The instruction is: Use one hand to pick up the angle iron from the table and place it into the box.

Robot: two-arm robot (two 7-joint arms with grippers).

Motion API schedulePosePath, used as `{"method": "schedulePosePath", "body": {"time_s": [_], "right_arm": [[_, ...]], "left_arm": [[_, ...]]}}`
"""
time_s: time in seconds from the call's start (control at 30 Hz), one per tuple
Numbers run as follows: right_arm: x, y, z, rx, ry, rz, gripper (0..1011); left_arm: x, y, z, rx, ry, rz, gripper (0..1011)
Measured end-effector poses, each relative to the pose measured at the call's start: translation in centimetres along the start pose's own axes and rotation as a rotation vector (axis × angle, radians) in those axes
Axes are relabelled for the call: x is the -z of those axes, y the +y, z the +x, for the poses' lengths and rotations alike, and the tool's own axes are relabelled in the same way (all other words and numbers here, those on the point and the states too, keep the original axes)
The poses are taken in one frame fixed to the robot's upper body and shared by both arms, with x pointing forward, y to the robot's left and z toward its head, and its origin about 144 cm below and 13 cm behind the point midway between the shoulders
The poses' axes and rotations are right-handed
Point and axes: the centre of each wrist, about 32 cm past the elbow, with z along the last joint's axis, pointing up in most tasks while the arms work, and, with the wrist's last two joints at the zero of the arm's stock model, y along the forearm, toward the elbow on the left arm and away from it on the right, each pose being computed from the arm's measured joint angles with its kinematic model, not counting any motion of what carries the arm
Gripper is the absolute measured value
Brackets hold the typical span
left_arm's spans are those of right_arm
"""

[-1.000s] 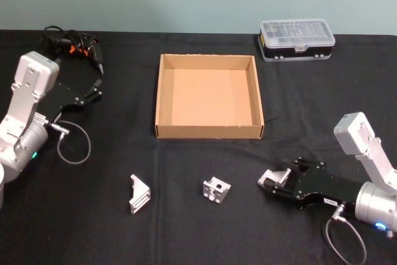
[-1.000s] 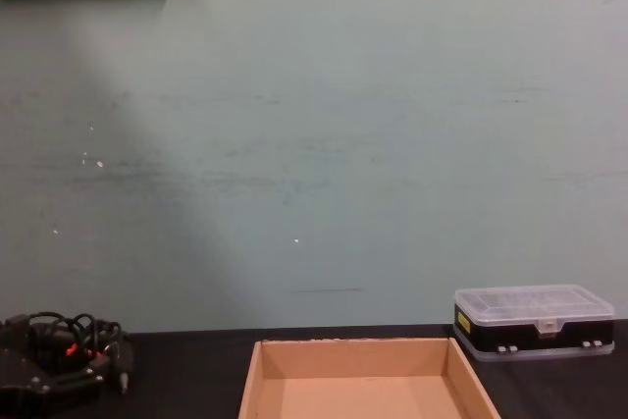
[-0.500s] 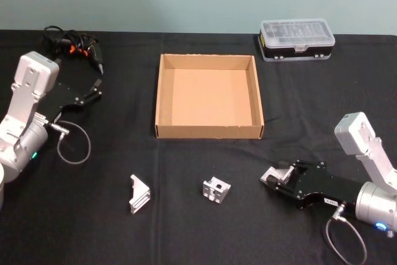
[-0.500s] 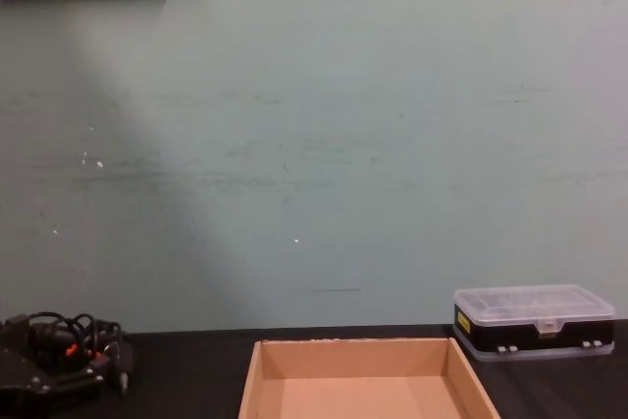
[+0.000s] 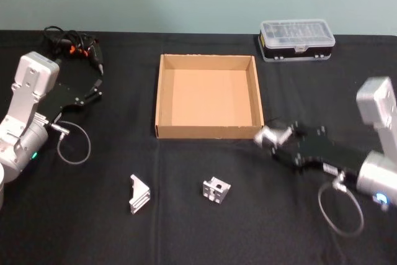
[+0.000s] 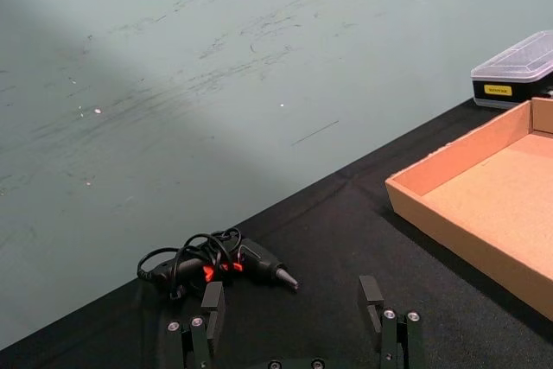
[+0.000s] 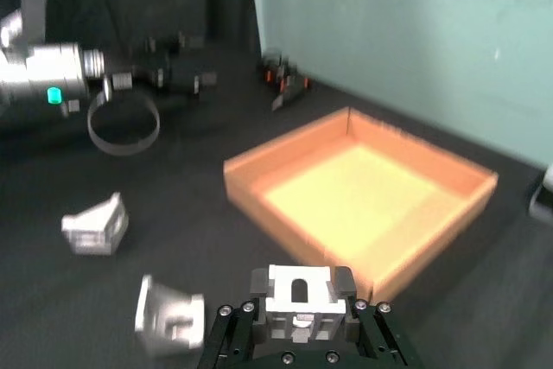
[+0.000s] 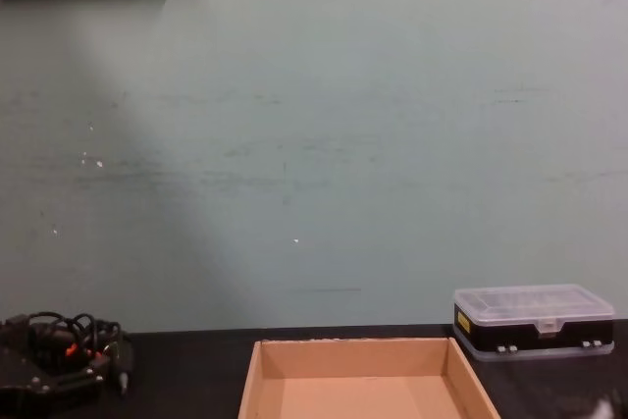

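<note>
R hand [image 5: 268,136] fingers clamped on angle iron [image 7: 300,300], up off bench [image 5: 198,234] by box [image 5: 208,131] corner. Pickup done, drop-in left. L hand [image 6: 291,300] parked, fingers apart.

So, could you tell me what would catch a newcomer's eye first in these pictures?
The right gripper, at the front right corner of the box, grips a silver angle iron. Two more brackets lie on the black table in front of the box; the left gripper sits open at the left.
</note>
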Motion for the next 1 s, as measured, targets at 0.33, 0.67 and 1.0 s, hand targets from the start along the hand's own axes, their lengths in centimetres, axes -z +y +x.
{"method": "schedulePosePath", "body": {"time_s": [0.33,0.67,1.0], "right_arm": [[-5.6,4.4,1.5,0.041,-0.005,0.057,457],[-9.5,11.6,3.2,0.104,-0.004,-0.046,456],[-9.7,17.2,3.5,0.134,0.000,-0.185,457]], "left_arm": [[0.0,0.0,0.0,0.000,0.000,0.000,1011],[0.0,0.0,0.0,0.000,0.000,0.000,1011],[0.0,0.0,0.0,0.000,0.000,0.000,1011]]}}
